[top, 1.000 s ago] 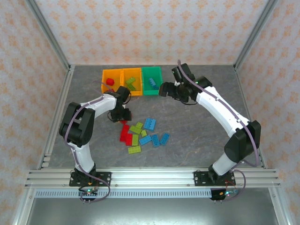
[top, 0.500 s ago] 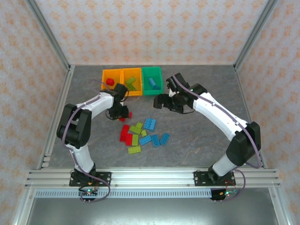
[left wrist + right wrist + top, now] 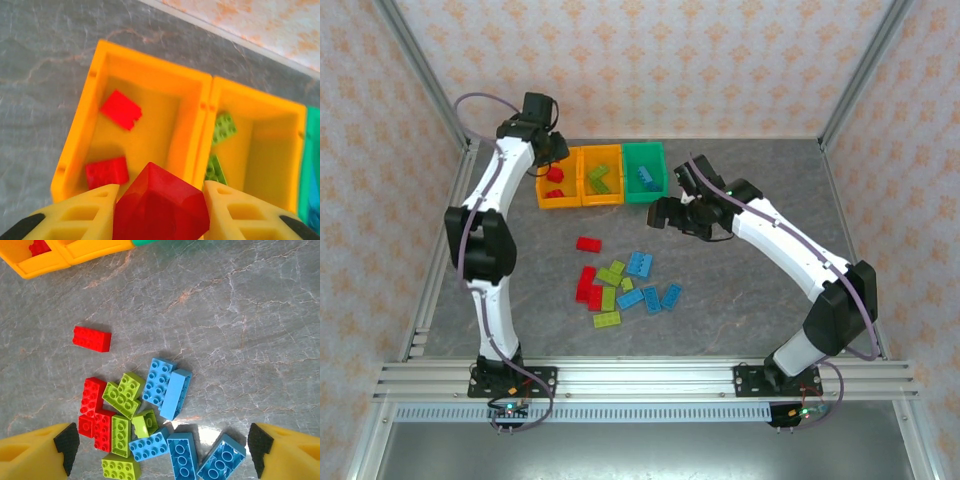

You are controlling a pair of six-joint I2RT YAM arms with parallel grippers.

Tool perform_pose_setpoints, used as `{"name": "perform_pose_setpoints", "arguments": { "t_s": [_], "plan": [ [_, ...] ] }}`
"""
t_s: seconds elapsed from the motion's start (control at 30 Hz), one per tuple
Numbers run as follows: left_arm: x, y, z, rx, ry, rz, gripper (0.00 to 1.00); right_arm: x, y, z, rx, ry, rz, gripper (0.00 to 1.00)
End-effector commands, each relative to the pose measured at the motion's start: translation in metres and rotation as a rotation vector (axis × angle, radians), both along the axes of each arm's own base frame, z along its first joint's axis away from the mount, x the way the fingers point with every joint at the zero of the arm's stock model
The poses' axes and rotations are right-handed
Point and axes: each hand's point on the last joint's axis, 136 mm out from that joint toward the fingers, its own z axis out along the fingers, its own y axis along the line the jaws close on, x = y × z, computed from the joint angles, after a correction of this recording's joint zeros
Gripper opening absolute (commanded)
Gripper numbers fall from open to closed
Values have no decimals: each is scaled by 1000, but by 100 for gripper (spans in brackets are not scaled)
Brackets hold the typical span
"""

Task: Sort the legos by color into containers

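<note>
- Nearest the arm bases, the pile of legos (image 3: 620, 285) is sitting loose on the grey table (image 3: 750, 300), roughly mid-table. It's a mix of red, lime and light blue bricks, mostly touching or just beside each other, with the reds bunching at the pile's 9 o'clock side and the blues at 3 to 4 o'clock.
- A lone red brick (image 3: 588, 244) is lying flat at about 11 o'clock from the pile, apart from the rest, studs up.
- The right gripper (image 3: 662, 214) is hanging above the table at about 1 o'clock from the pile. Its jaws are standing wide apart with nothing between them, and its wrist cam is looking straight down at the pile.
- The three bins are sitting side by side in a row at 12 o'clock, near the far edge, walls touching.
- The green bin (image 3: 645, 199) is sitting at the 3 o'clock end of the row, with a blue brick (image 3: 647, 177) lying in it.
- The middle orange bin (image 3: 260, 97) is holding lime bricks (image 3: 224, 127).
- The left orange bin (image 3: 75, 150) is holding two red bricks (image 3: 121, 109), lying apart from each other.
- Farthest out, the left gripper (image 3: 160, 192) is hovering over the left orange bin, at about 11 o'clock from the pile. It's clamping a red brick (image 3: 157, 215) between its yellow fingers (image 3: 90, 215), tilted a bit.
</note>
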Motion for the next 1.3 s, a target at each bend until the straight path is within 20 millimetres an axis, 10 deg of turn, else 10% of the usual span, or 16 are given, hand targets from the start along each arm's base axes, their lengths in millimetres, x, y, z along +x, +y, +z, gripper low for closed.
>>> {"name": "perform_pose_setpoints", "arguments": {
  "t_s": [0.0, 0.33, 0.6, 0.9, 1.27],
  "plan": [
    [7, 13, -22, 20, 84, 48, 43, 2, -6, 16, -3, -42, -25, 89],
    [9, -5, 19, -66, -3, -1, 71, -2, -6, -6, -58, 40, -2, 93],
    [-70, -43, 100, -3, -107, -187, 73, -22, 24, -74, -187, 197, 178, 94],
    [-167, -65, 81, 44, -114, -425, 79, -30, 57, -138, -182, 406, 310, 80],
    [-185, -67, 75, 14, -82, -424, 82, -38, 19, -158, -326, 407, 222, 36]
  ]
}}
